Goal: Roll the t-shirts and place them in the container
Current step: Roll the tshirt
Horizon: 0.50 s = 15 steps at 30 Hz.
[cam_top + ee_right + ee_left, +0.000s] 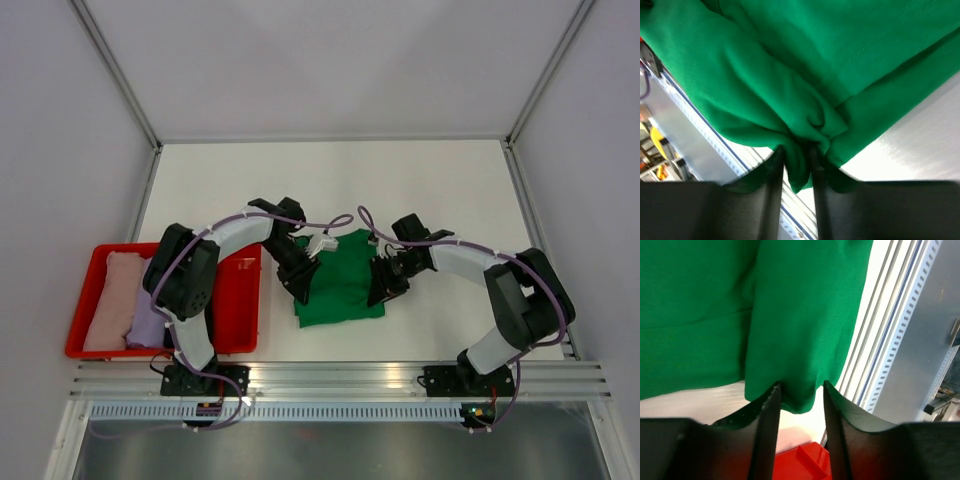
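Observation:
The bright green t-shirt lies partly folded on the white table between both arms. My left gripper is at its left edge. In the left wrist view the left gripper is open, and a hanging corner of the green t-shirt sits between the fingertips. My right gripper is at the shirt's right edge. In the right wrist view the right gripper is slightly open around a bunched fold of the green t-shirt. A pale pink t-shirt and a lavender one lie rolled in the tray. A black shirt partly shows in the tray.
The shallow red tray stands at the left, next to the left arm, and the red tray shows below the left fingers. An aluminium rail runs along the table's near edge. White walls enclose the far and side edges.

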Motion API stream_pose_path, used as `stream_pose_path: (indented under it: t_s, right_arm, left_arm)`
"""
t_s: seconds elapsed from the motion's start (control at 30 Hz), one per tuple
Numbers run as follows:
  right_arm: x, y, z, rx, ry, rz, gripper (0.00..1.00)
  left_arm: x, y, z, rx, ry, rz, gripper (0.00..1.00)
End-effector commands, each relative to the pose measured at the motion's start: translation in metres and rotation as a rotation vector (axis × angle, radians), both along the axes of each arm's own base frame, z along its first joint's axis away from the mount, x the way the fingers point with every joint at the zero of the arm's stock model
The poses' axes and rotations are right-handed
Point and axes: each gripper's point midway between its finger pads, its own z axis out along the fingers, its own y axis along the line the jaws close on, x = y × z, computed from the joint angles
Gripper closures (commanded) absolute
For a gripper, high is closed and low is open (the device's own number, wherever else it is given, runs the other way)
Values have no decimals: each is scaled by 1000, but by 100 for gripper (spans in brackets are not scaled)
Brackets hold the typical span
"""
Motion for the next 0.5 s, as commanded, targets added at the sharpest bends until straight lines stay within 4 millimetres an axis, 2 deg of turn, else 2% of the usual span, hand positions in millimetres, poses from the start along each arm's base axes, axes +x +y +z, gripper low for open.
stream_pose_path:
  t_s: [0.0, 0.07, 0.1, 0.2, 0.3, 0.37, 0.4, 0.47]
  right_arm:
    - [-5, 5, 14, 42, -23, 9, 64]
    - [-9, 1, 18, 29, -26, 8, 57]
    - [-9, 0, 25, 34, -48, 8, 55]
    - [-17, -2, 38, 58, -69, 13, 54]
    - [-18, -6, 39, 42, -94, -6, 54]
    - [-5, -8, 38, 9, -138, -46, 53]
    - [14, -7, 30, -23, -133, -104, 52]
    - [20, -8, 28, -40, -139, -122, 52]
  left_arm:
    - [-13, -3, -1, -42, 27, -62, 60]
    - [-13, -6, -1, -42, 22, -69, 72]
    - [-13, -8, 1, -50, 14, -72, 75]
    - [-15, -13, 6, -78, -32, -114, 74]
    - [-23, -13, 5, -79, -82, -187, 66]
    - [-23, -13, 3, -69, -93, -196, 57]
    - [-18, -7, 0, -29, -117, -187, 48]
    - [-16, -5, 1, -29, -127, -181, 46]
